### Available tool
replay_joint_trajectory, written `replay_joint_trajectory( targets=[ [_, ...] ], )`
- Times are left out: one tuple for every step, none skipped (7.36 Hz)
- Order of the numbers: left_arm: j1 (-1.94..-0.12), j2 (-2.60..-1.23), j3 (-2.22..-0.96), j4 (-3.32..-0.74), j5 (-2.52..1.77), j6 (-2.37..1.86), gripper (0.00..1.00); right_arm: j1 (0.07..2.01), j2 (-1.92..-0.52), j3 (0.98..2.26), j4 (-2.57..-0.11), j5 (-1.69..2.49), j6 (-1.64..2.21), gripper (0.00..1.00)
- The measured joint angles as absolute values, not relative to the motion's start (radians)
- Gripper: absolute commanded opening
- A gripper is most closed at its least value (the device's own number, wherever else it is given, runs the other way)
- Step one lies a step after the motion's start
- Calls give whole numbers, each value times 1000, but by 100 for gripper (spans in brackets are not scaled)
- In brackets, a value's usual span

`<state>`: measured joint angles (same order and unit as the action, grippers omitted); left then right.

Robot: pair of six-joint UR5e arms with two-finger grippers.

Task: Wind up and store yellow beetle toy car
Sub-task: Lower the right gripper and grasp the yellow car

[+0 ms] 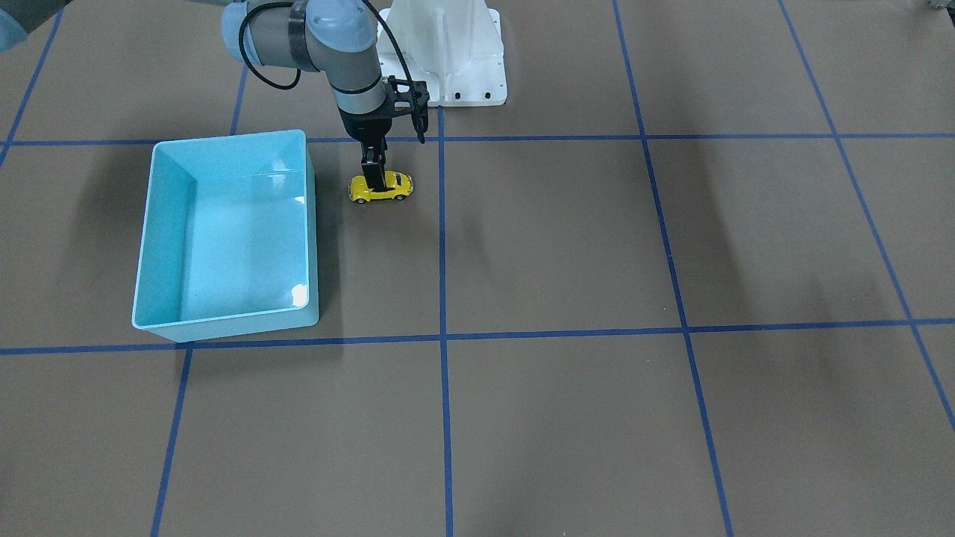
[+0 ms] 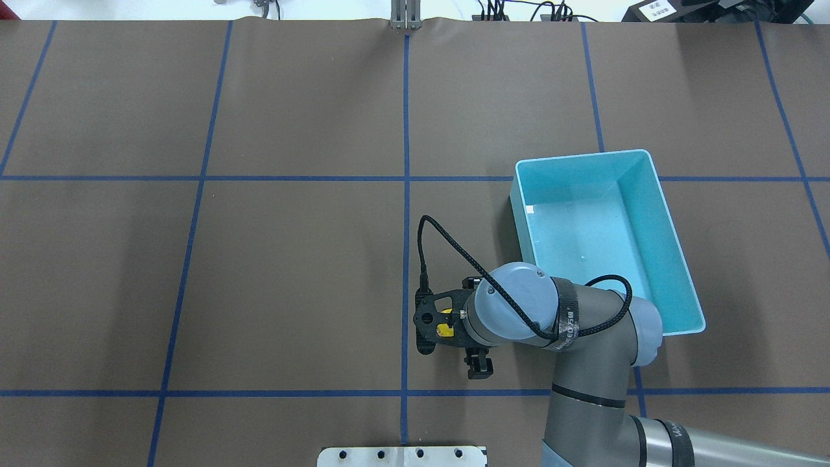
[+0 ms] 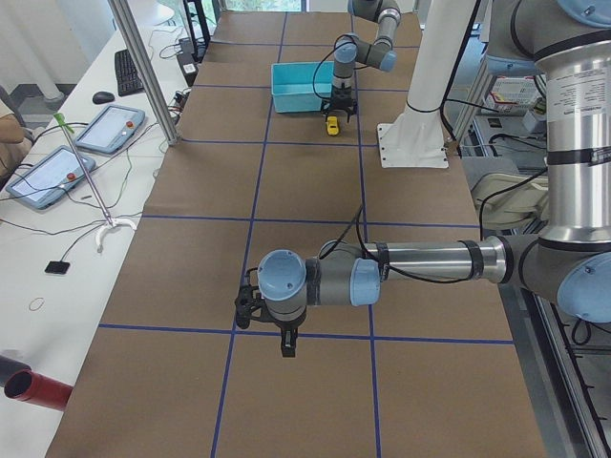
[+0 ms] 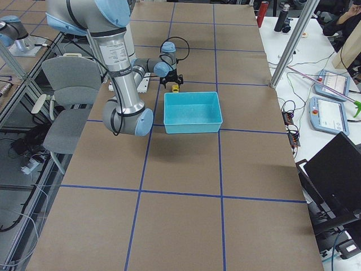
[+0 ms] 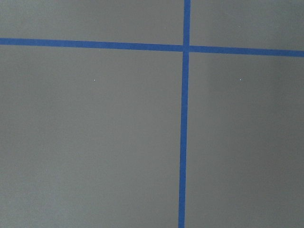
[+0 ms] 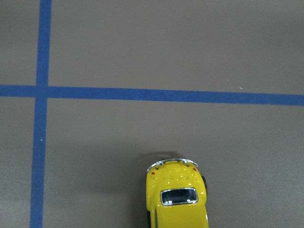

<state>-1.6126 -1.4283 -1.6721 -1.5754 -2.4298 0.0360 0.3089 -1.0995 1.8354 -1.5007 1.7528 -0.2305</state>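
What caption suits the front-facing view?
Right gripper down over the yellow beetle toy car, beside the light blue bin.

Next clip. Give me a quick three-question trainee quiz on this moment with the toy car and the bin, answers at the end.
1. True or false: the toy car lies inside the bin.
2. Which arm's pincer is at the car? A) left B) right
3. Short answer: what does the bin hold?
Key: 1 false, it stands beside the bin; 2 B; 3 nothing.
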Motion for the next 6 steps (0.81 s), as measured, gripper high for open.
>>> replay_joint_trajectory(
  targets=[
    [-1613,-1428,-1672,-1575,-2430,37,100,310,-1101,1833,-1500,1753,-231,100],
    [-1613,-1429,-1671,-1575,-2430,37,100,312,-1100,1830,-1500,1752,-231,95],
    [-1613,-1429,-1672,-1574,-2430,37,100,312,-1099,1826,-1499,1752,-231,71],
    [-1612,-1428,-1672,-1573,-2430,37,100,313,-1099,1823,-1499,1752,-231,38],
    [-1612,-1428,-1671,-1572,-2430,37,100,313,-1099,1823,-1497,1752,-230,2],
    [-1612,-1428,-1671,-1571,-2430,37,100,316,-1099,1823,-1489,1752,-231,0]
  ],
)
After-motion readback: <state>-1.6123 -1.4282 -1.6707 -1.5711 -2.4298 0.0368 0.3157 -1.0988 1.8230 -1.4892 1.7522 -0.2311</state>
